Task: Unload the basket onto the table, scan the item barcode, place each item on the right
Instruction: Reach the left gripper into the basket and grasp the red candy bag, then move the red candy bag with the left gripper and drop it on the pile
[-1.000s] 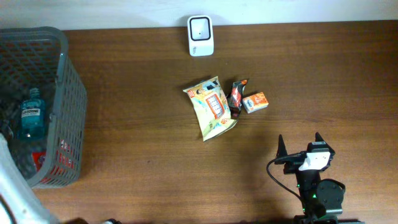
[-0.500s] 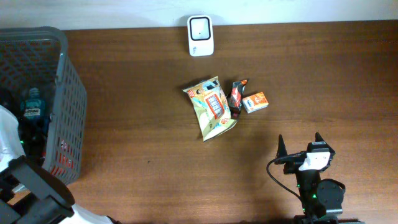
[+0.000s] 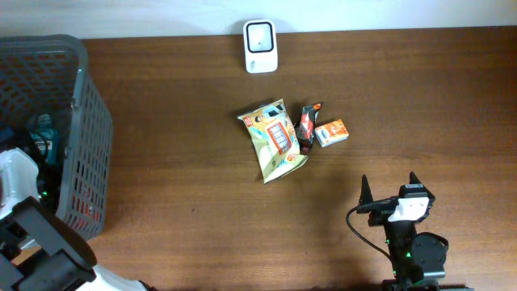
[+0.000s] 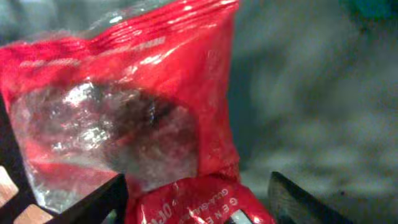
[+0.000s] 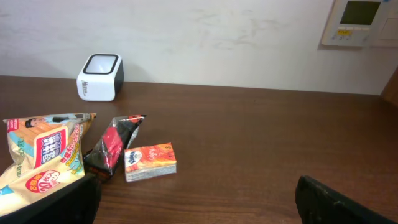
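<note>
Red packet [image 4: 124, 93] lies down in the basket [image 3: 90, 113] at the table's left edge. Crinkly film, so likely light, soft and slippery: pinch the flat sealed end, not the puffy middle. Left gripper [image 4: 198, 182] straddles its lower end, jaws apart, no pinch showing. Right gripper [image 3: 388, 182] sits wide and empty near the front edge; scanner [image 3: 260, 46] at the back edge.

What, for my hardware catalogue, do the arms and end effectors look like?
Right arm: black, white wrist block, looping black cable, green light; right end effector has two dark pointed fingers. Left arm: black link, white housing; left end effector: dark fingers too.
</note>
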You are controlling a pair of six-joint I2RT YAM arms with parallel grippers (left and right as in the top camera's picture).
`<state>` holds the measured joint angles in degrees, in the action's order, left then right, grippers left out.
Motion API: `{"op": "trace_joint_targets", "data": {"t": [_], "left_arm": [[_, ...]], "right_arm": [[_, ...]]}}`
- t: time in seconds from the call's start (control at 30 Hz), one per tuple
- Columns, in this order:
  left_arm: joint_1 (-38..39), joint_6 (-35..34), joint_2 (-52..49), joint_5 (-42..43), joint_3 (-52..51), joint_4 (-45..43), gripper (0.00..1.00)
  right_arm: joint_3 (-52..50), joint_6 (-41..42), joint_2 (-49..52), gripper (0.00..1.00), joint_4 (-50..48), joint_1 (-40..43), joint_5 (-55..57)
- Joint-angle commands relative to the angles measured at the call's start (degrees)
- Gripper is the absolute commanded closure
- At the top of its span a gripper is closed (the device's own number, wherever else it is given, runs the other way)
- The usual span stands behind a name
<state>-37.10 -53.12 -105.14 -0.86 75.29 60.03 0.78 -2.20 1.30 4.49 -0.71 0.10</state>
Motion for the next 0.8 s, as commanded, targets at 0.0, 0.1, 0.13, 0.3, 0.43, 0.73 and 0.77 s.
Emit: {"op": "trace_joint_targets", "data": {"t": [0.0, 0.1, 0.13, 0.3, 0.43, 0.73, 0.77], "left_arm": [[-0.2, -0.39, -0.83, 0.5, -1.05, -1.53, 0.66], [-0.2, 0.2, -0.81, 0.46, -0.96, -3.23, 0.89], [-0.2, 1.01, -0.81, 0.48, -0.83, -4.0, 0.96], [-0.2, 11.23, -0.52, 3.21, 6.71, -4.02, 1.0], [-0.07, 15.91, 4.2, 5.66, 17.73, -1.9, 1.0], [8.13, 19.41, 27.32, 12.22, 21.97, -12.22, 1.0], [11.65, 19.74, 29.66, 13.73, 21.97, -14.16, 1.0]], "right_arm": [[-0.46, -0.39, -0.33, 0.02, 0.2, 0.35, 0.5], [-0.46, -0.39, -0.33, 0.02, 0.2, 0.35, 0.5], [-0.46, -0.39, -0.33, 0.02, 0.2, 0.35, 0.5], [-0.46, -0.39, -0.33, 0.02, 0.2, 0.35, 0.5], [-0.46, -0.39, -0.33, 0.02, 0.2, 0.35, 0.5], [-0.46, -0.39, -0.33, 0.02, 0.2, 0.35, 0.5], [-0.46, -0.39, -0.33, 0.02, 0.2, 0.35, 0.5]]}}
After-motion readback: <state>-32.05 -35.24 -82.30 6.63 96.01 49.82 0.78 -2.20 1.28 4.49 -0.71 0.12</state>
